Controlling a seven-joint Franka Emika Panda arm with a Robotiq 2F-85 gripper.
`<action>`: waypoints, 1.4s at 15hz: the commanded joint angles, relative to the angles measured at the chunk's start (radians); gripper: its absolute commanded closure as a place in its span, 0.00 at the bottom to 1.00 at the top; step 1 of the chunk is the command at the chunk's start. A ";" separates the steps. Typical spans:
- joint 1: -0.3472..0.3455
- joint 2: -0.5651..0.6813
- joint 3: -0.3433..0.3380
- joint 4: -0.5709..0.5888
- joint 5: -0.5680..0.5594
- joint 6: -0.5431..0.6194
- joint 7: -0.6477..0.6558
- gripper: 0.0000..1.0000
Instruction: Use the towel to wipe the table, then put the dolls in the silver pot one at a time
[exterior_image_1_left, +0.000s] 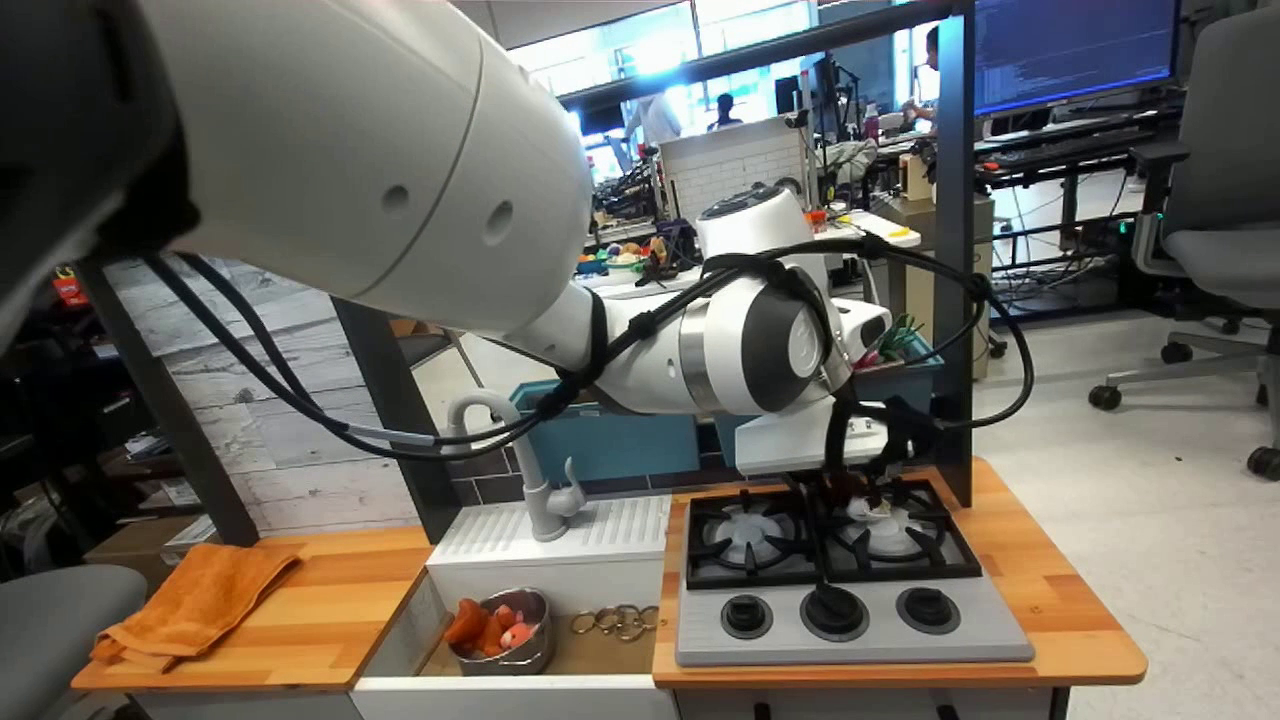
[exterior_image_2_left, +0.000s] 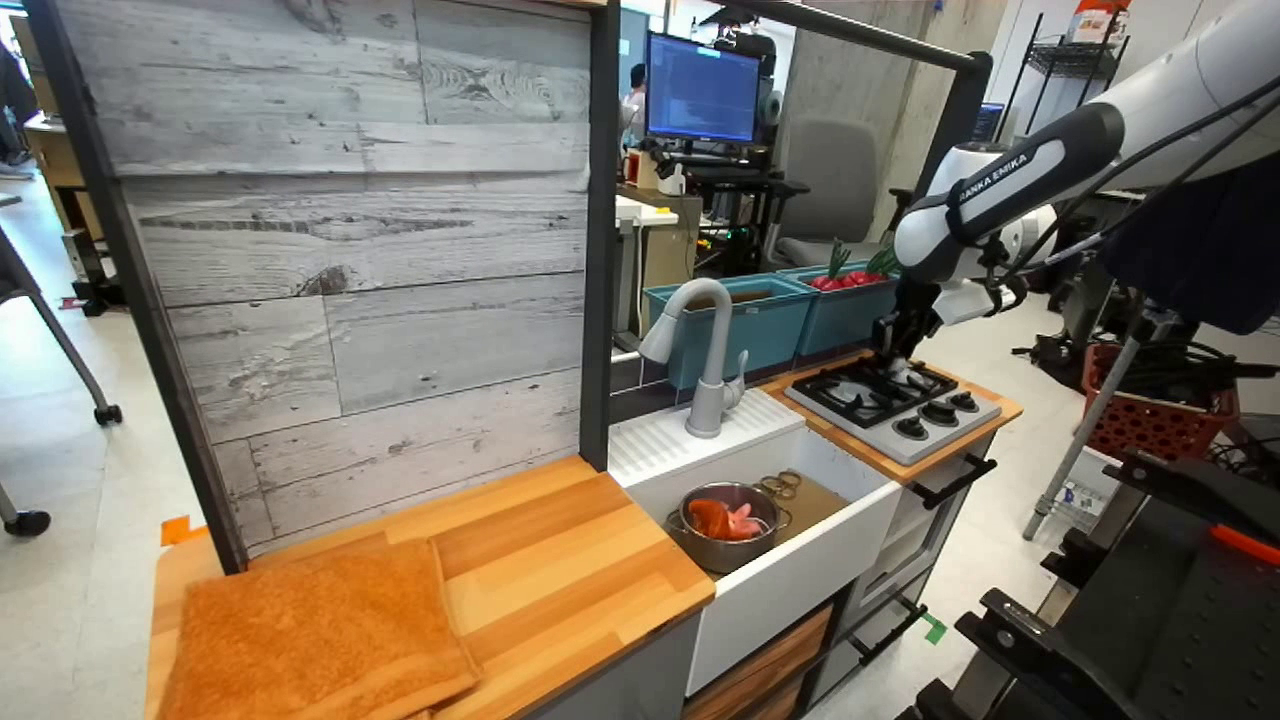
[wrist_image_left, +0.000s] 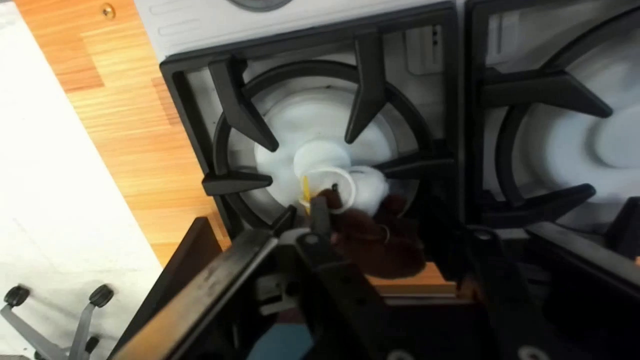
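Nearest the camera in an exterior view, the orange towel (exterior_image_2_left: 320, 620) lies on the left worktop (exterior_image_2_left: 580, 570); expect it limp, and pinch a loose edge. Rightward, in the sink (exterior_image_2_left: 790, 600), the silver pot (exterior_image_2_left: 735, 555) holds what look like soft dolls (exterior_image_2_left: 712, 519). Farther right, over the right burner (wrist_image_left: 320, 115), the brown-and-white doll (wrist_image_left: 392, 257) lies between the jaws of your gripper (wrist_image_left: 376, 212); they stand apart around it, and you cannot tell whether they press. It is probably light and squashable, so grip its thick brown body, not the white end.
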 joint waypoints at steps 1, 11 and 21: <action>-0.004 0.024 0.012 0.065 -0.013 -0.037 0.032 0.81; 0.002 -0.038 0.097 -0.038 0.018 0.008 -0.036 0.99; -0.186 -0.241 0.498 -0.584 -0.026 0.419 -0.630 0.99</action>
